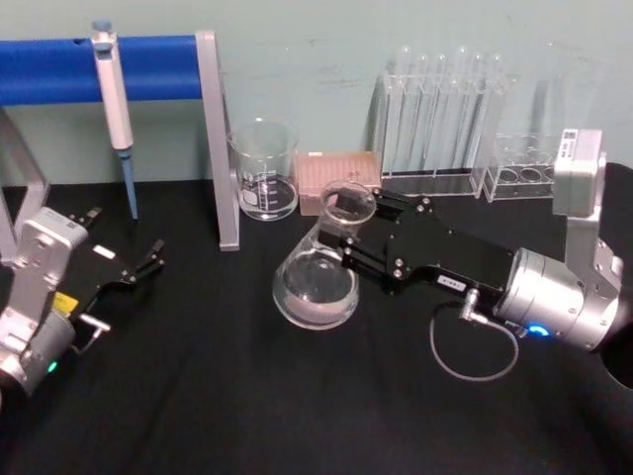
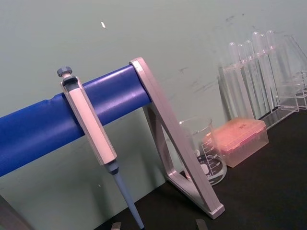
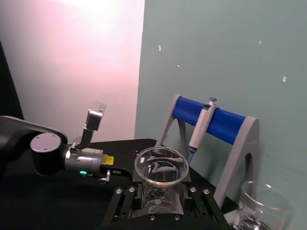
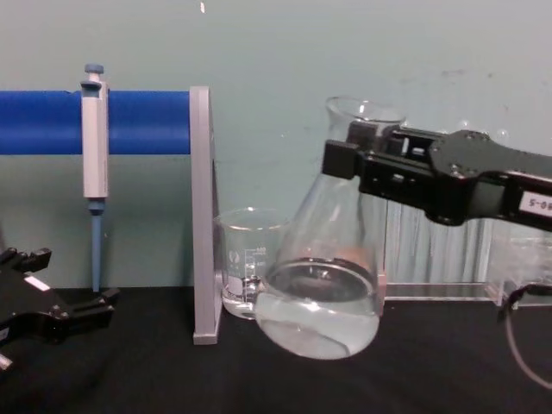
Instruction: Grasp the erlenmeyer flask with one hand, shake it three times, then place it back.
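The erlenmeyer flask is clear glass with a little clear liquid in its wide base. It hangs tilted, its base well above the black table, in front of the beaker. My right gripper, the hand, comes in from the right and is shut on the flask's neck just under the flared rim. From the chest view the black jaws clamp the neck side-on. My left gripper rests open near the table's left edge, far from the flask.
A glass beaker stands behind the flask beside a pink tip box. A blue-bar stand holds a pipette at back left. Test-tube racks line the back right. A cable loops under the right arm.
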Available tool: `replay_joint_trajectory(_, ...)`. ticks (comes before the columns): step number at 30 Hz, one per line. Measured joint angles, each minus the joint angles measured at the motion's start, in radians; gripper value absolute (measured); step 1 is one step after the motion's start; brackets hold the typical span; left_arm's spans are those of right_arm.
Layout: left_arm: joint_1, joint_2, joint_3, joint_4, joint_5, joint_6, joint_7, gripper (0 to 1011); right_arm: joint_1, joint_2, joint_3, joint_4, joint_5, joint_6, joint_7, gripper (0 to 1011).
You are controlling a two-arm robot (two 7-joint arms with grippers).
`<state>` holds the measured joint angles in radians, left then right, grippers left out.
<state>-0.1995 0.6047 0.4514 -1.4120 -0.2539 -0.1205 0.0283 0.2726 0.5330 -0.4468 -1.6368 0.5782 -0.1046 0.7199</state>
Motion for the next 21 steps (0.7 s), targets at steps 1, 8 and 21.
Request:
replay_joint_trajectory(1,0.000,0.000,0.000,0.000,0.000,0.000,0.000,1001,0.003,0.001,-0.005,0.000,0.002,0.000,0.001,448)
replay_joint_trajectory(8,0.000,0.000,0.000,0.000,0.000,0.000,0.000,1001,0.011,0.011,-0.024,-0.003,0.012,0.000,-0.001,448)
replay_joint_trajectory(21,0.000,0.000,0.000,0.000,0.000,0.000,0.000,1001,0.019,0.021,-0.044,-0.001,0.025,-0.005,-0.012,448)
